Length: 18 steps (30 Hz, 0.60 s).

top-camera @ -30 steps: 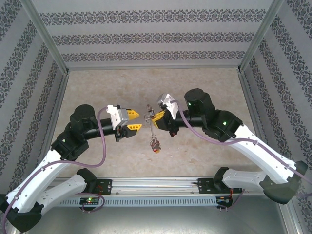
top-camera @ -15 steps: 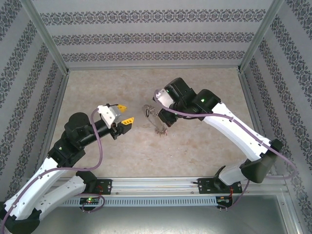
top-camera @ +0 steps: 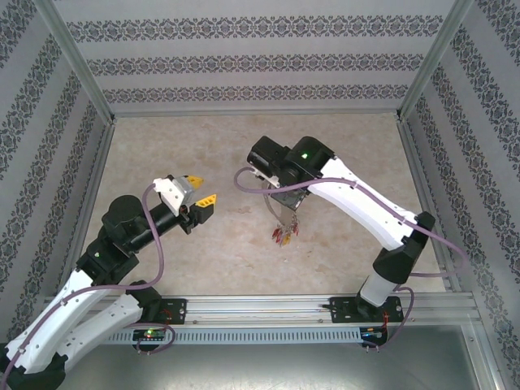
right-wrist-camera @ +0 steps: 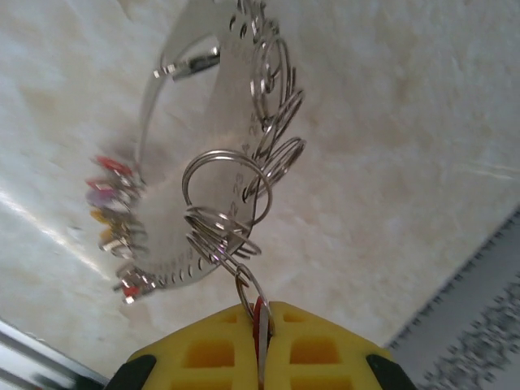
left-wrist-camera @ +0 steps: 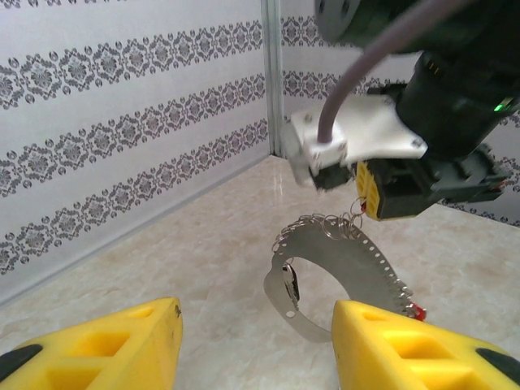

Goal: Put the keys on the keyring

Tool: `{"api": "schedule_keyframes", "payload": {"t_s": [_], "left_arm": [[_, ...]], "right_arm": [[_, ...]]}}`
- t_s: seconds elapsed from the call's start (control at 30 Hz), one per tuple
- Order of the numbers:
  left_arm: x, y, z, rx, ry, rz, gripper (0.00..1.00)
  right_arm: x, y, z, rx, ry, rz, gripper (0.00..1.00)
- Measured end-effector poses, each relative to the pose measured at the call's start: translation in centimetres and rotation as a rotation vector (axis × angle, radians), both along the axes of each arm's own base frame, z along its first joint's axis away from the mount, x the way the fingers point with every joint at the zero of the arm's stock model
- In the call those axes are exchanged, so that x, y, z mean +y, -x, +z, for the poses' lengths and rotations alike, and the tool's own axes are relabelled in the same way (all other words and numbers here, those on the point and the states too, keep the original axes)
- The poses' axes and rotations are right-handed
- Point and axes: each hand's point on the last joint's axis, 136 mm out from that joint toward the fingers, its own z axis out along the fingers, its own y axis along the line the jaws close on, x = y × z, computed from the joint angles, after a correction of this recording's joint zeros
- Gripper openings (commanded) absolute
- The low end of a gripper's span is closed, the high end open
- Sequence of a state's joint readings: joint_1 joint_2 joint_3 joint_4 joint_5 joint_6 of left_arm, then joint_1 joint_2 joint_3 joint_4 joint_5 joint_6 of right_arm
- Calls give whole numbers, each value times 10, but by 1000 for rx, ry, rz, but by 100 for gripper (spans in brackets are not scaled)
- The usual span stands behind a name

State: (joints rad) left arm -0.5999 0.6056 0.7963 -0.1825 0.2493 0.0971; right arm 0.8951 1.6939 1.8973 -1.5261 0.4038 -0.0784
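Top external: keyring (top-camera: 282, 214) over beige marbled tabletop (top-camera: 349, 146), damask-striped walls (top-camera: 252, 65) around.

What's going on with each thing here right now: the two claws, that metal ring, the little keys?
left gripper: open, empty, facing the keyring.
right gripper: shut, pinching a small red key whose ring links to the keyring.
keyring: dangling from the right gripper.
keys: the others strung on the keyring, bunched at its low end.
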Motion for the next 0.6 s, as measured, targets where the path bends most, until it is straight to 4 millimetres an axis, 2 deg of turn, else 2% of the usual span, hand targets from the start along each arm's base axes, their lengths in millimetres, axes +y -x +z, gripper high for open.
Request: {"api": "schedule_keyframes", "payload": {"t_s": [0.27,0.37,0.6], "left_arm": [[1,2,6,-20,16,0,52],[1,2,7,-21,16,0,52],[1,2,7,-22,17,0,52]], "right_arm": [[-21,-12,-5,-84,244,18,0],[-20,-14,-8,-91,241,16,0],[-14,-9,-36,-29,93,-16,0]]}}
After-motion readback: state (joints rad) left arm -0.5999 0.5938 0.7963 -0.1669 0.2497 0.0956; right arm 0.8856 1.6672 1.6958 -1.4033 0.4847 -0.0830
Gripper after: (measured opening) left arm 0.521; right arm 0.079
